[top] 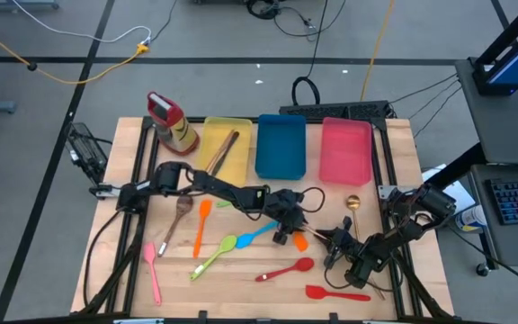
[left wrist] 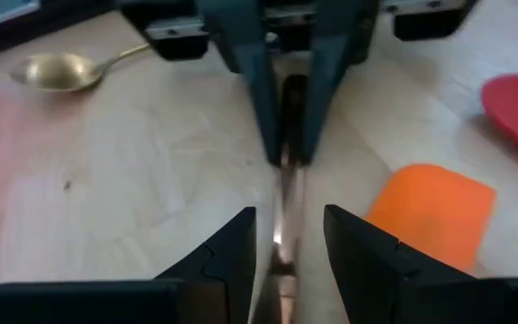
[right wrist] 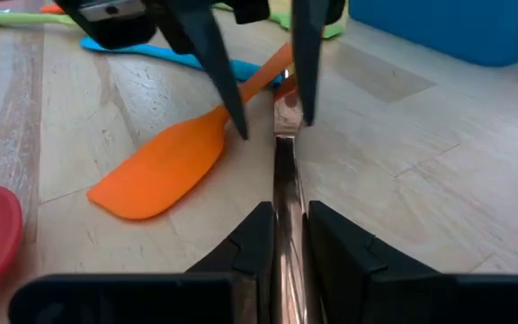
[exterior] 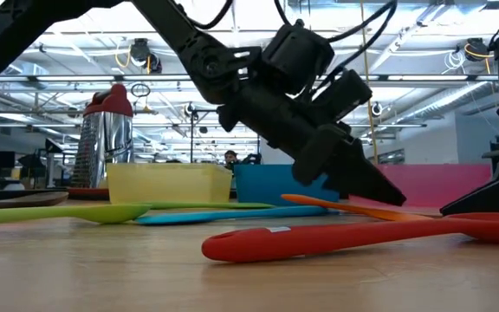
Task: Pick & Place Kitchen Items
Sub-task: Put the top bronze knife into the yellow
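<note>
The right gripper has its fingers closed narrowly on one end of a thin, shiny copper-toned metal utensil, which runs straight out from them, low over the light wooden surface. The left gripper faces it from the other end: its fingers stand narrowly parted with the same utensil running between them, and contact cannot be confirmed. This end-to-end arrangement suggests a transfer between arms, the right holding the utensil steady so the left can close on it.

Just beside the utensil lies an orange plastic spatula, blade flat on the surface; its closeness leaves little room for the left fingers. A blue plastic spoon, a green plastic spoon, a red plastic spoon and a gold metal spoon lie loose nearby. The yellow rectangular tray, which holds a brown wooden utensil, the blue rectangular tray and the pink rectangular tray stand in a row at the far edge, probably as destinations.
</note>
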Motion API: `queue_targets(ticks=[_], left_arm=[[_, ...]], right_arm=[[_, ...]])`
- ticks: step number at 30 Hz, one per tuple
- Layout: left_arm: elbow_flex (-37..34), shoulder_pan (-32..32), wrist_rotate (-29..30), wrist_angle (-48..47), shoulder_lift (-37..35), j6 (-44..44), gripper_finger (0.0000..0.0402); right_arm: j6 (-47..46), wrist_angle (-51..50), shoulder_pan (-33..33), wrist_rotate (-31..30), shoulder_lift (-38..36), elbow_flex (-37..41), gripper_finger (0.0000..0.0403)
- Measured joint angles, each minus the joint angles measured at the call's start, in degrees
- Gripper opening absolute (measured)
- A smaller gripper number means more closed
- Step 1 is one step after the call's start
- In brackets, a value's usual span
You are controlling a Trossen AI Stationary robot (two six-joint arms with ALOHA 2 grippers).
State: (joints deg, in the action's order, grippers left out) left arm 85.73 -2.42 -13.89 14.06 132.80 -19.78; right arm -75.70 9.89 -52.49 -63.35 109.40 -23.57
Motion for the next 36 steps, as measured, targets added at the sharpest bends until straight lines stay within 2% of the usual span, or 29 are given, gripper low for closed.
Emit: queue_targets(ticks=[6, 16, 21, 28, 36], left_arm=[[0.1, 1.0, 0.6, -2.1, 0.8, 0.8, 0.0136], [0.2, 2.4, -3.7, -7.6, 0.8, 0.7, 0.0136], [0.2, 1.6, -3.8, -6.6, 0.8, -1.6, 0.0136], [0.1, 1.6, -2.9, -6.3, 0.8, -2.3, 0.0136], [0.1, 2.3, -2.4, -4.1, 0.8, -2.8, 0.0136]], right_arm=[[-0.1, 0.3, 0.0, -0.1, 0.0, 0.0, 0.0054], [-0.4, 2.5, 0.1, -1.6, 0.0, 0.0, 0.0054], [-3.1, 3.4, 1.0, -2.5, 0.0, 0.0, 0.0054], [1.5, 9.8, 2.0, -2.6, 0.0, 0.0, 0.0054], [1.8, 12.5, 2.0, -2.8, -0.1, 0.0, 0.0054]])
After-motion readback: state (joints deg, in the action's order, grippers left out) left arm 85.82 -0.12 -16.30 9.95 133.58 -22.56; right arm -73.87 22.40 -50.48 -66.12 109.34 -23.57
